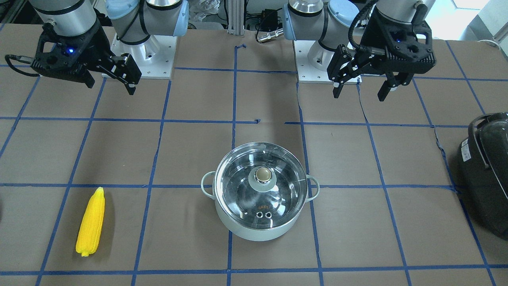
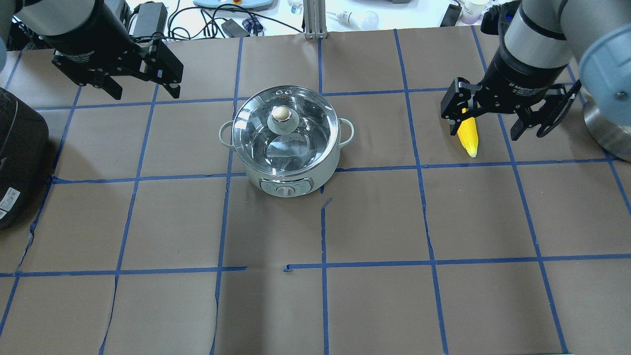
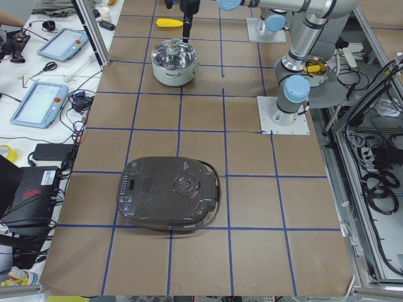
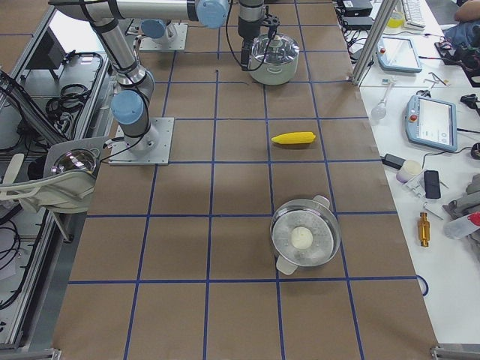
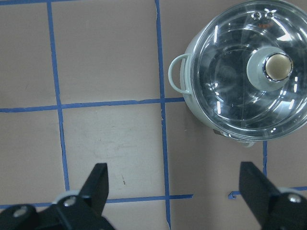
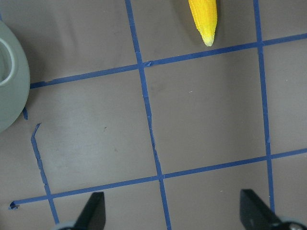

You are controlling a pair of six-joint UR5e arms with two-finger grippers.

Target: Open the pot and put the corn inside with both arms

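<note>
The pale mint-green pot (image 1: 260,222) stands mid-table with its clear glass lid on and the beige knob (image 1: 262,174) on top; it also shows in the overhead view (image 2: 286,172) and the left wrist view (image 5: 192,96). The yellow corn (image 1: 91,222) lies flat on the table, apart from the pot, and also shows in the overhead view (image 2: 468,135). My left gripper (image 1: 360,94) is open and empty, up in the air beside the pot. My right gripper (image 2: 483,133) is open and empty, hovering near the corn, whose tapered tip (image 6: 204,19) shows in the right wrist view.
A large black glossy appliance (image 2: 17,158) sits at the table's end on my left side. An open steel pan (image 4: 304,240) with a pale round spot on its bottom stands beyond the corn on my right side. Blue tape lines grid the brown table (image 2: 374,305).
</note>
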